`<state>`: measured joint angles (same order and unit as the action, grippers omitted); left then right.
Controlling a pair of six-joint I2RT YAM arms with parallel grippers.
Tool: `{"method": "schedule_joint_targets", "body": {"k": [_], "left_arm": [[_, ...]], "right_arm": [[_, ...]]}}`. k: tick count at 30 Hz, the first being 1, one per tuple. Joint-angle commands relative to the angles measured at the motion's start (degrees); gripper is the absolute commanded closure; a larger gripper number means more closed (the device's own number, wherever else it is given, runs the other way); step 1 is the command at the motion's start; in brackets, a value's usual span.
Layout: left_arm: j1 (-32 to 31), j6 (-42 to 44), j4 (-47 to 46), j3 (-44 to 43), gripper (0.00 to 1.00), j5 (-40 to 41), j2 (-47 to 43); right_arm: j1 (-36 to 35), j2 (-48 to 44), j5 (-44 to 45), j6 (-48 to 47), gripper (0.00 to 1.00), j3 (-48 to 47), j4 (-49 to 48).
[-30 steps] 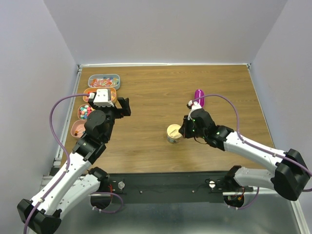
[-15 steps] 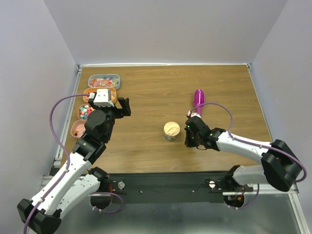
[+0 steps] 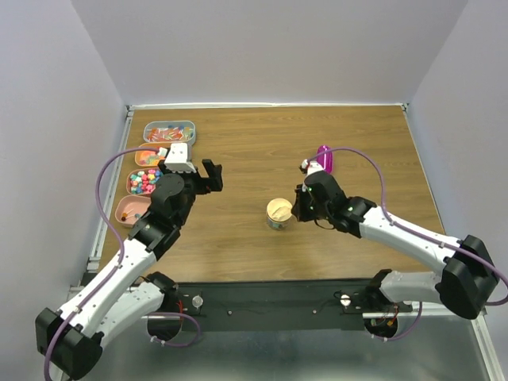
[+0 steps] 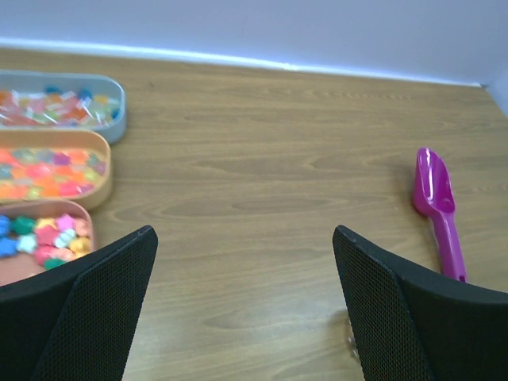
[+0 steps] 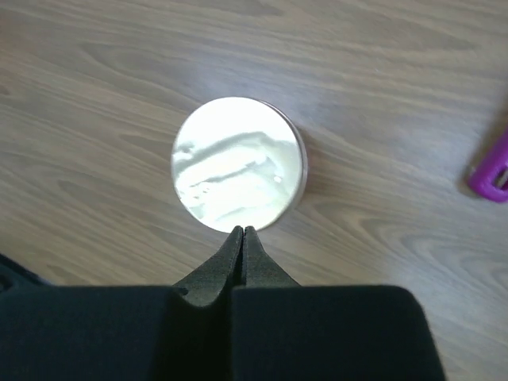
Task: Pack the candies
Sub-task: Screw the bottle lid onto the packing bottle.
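overhead, a brown wooden table (image 3: 262, 147) sat between pale walls, with two black-and-white robot arms reaching in from the near edge. the candies (image 3: 145, 181) lay in a column of four small oval trays (image 3: 187, 127) along the table's left edge: red-orange wrapped pieces in the far blue-grey tray, orange and yellow gummies in the next, pastel multicoloured sweets in the third, and only a piece or two in the nearest pink tray. the left gripper (image 3: 209, 176) hung just to the right of those trays with its jaws spread wide and nothing between them. its wrist camera looked out between the two dark fingers at the candies (image 4: 49, 170) on the left and a magenta scoop (image 4: 435, 208) lying flat on the wood far to the right. near the middle of the table stood a small round container (image 3: 279, 214) capped with a cream lid (image 5: 238, 163). the right gripper (image 3: 298, 208) sat just beside that container on its right side, its jaws pressed together and holding nothing. from its wrist camera, the closed fingertips (image 5: 234, 238) met the near rim of the lid; whether they touched it could not be told. the scoop (image 3: 324, 157) lay on the table behind the right arm, apart from the container.
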<state>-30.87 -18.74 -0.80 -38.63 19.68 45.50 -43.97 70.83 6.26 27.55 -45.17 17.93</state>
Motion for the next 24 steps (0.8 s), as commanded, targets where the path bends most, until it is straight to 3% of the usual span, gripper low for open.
{"method": "schedule_joint_targets", "body": {"k": [1,4,8,9,11,15,24], "left_arm": [[-1.46,-9.98,-4.64,4.95,0.01,-7.72,2.84],[-6.46,-15.7,-8.68,8.03,0.02,-8.35,5.65],[-13.68,-18.52,-13.78,9.98,0.02,-7.47,10.74],[-14.73,-23.13,-15.18,10.07,0.1,-5.03,13.19],[-16.58,-24.84,-15.81,9.72,0.14,-4.48,15.4],[-17.82,-25.47,-17.82,9.36,0.25,-2.28,19.97],[-20.28,-24.24,-19.33,4.8,0.3,-2.19,31.22]], "right_arm": [[-0.51,2.2,-5.91,-4.16,0.94,-3.87,-5.8],[-0.51,3.18,-7.49,-5.31,0.85,-2.83,-9.57],[-0.51,1.16,-7.05,-4.96,0.82,6.65,-26.32],[-0.42,1.07,-7.31,-4.53,0.82,8.06,-28.37],[-0.42,0.72,-7.14,-2.6,0.82,11.4,-31.89],[-0.42,-0.51,-6.62,-1.36,0.84,15.45,-34.89],[-0.33,-1.13,-6.61,-0.92,0.87,17.57,-34.28]]}}
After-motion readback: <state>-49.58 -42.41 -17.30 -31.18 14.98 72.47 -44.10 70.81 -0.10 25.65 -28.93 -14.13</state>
